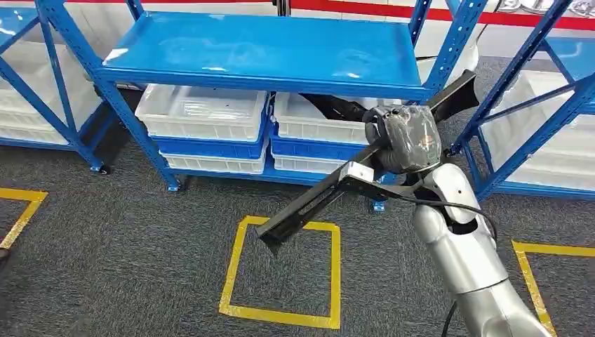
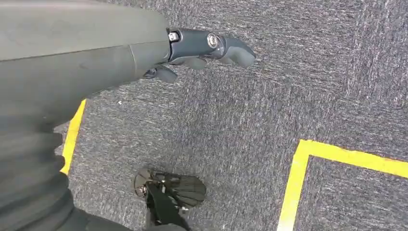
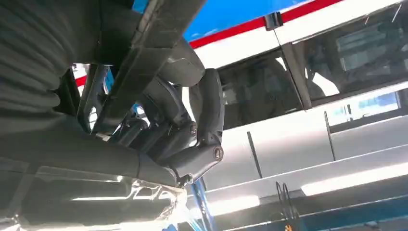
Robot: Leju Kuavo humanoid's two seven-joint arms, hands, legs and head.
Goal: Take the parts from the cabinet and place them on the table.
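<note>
My right hand (image 1: 405, 138), covered in clear plastic, grips a long black angled part (image 1: 309, 203). The part runs slantwise from beside the blue rack's right post down to above the yellow floor square. In the right wrist view the dark fingers (image 3: 202, 120) wrap around that black part (image 3: 149, 53). Behind the hand, another black part (image 1: 335, 105) lies in a white bin (image 1: 309, 123) on the rack's low shelf. My left hand (image 2: 202, 48) hangs over the grey carpet with its fingers loosely extended and nothing in them.
The blue steel rack (image 1: 266, 49) stands ahead with a bare upper shelf and white bins (image 1: 203, 112) on blue trays below. More blue racks with white bins (image 1: 540, 133) flank it. A yellow tape square (image 1: 284, 270) marks the carpet.
</note>
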